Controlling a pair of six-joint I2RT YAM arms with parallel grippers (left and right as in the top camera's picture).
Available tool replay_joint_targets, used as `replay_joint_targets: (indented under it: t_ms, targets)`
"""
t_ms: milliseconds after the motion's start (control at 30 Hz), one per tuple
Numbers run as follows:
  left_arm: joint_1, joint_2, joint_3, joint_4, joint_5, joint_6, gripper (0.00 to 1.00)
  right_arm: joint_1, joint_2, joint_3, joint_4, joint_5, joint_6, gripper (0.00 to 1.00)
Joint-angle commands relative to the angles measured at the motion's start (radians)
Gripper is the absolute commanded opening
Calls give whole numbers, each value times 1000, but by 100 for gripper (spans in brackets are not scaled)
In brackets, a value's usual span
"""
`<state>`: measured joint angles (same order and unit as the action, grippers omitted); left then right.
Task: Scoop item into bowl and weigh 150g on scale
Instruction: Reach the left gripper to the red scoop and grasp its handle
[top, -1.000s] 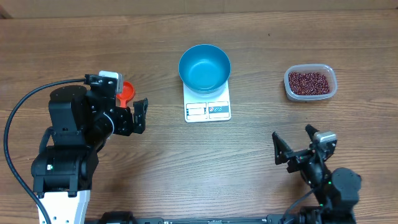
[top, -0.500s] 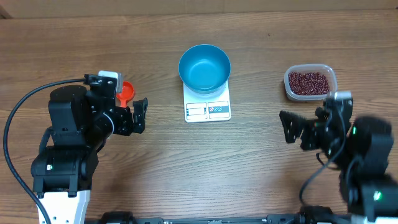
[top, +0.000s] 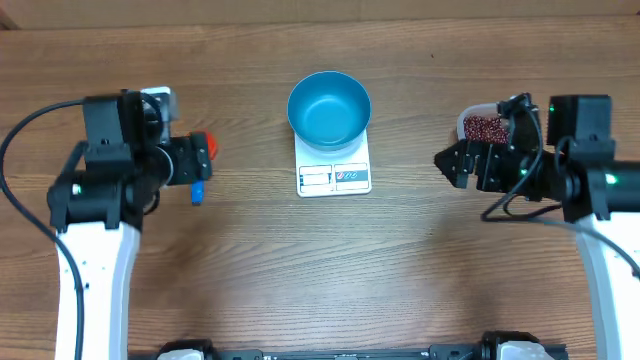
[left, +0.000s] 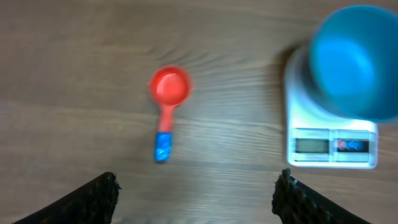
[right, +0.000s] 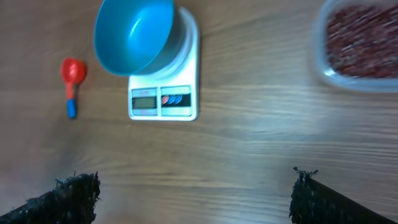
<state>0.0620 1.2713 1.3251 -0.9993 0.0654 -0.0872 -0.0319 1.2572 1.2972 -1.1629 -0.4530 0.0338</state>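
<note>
**Both grippers wide and empty, beans waiting in the tub**

Dead centre of the wooden table (top: 250, 260), the blue bowl (top: 329, 108) sits on the white scale (top: 334, 176). It covers the far part of the scale and leaves the display panel and buttons at the near edge in plain sight. The readout is too small to read. The bowl's inside is bare blue.

Out on the right, the beans (right: 364, 34) lie as a dark red-brown heap in the clear plastic tub (right: 348, 79), well apart from the scale. From overhead, the right arm covers part of that tub.

Over on the left, the scoop (left: 166, 109) lies flat on the wood, well apart from the scale. Its red cup points away from the robot and its blue handle points toward it. From overhead the left arm hides most of it, and only a sliver of red and the blue handle end peek out.

Left gripper (left: 196, 196): the fingers are spread wide with only bare wood showing between them. It hangs above the table, and the scoop lies ahead of the tips, untouched.

Right gripper (right: 196, 196): the jaws are wide apart here too, holding nothing, up over the table. Its camera takes in the scale, bowl, scoop and tub, all ahead of the fingertips.
</note>
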Motion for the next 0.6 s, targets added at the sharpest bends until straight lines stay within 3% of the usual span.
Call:
replay_joint_targets:
  t_ms: [0,267,567]
  targets:
    - [82,85,22,25,-32,-37,81,5,28,24,5,-88,3,100]
    - [181,318,22,186,169,150,74,5,41,24,25,-88,4,99]
    - [180,537,22,321,153,256,63,5,41,23,25,-88,4,95]
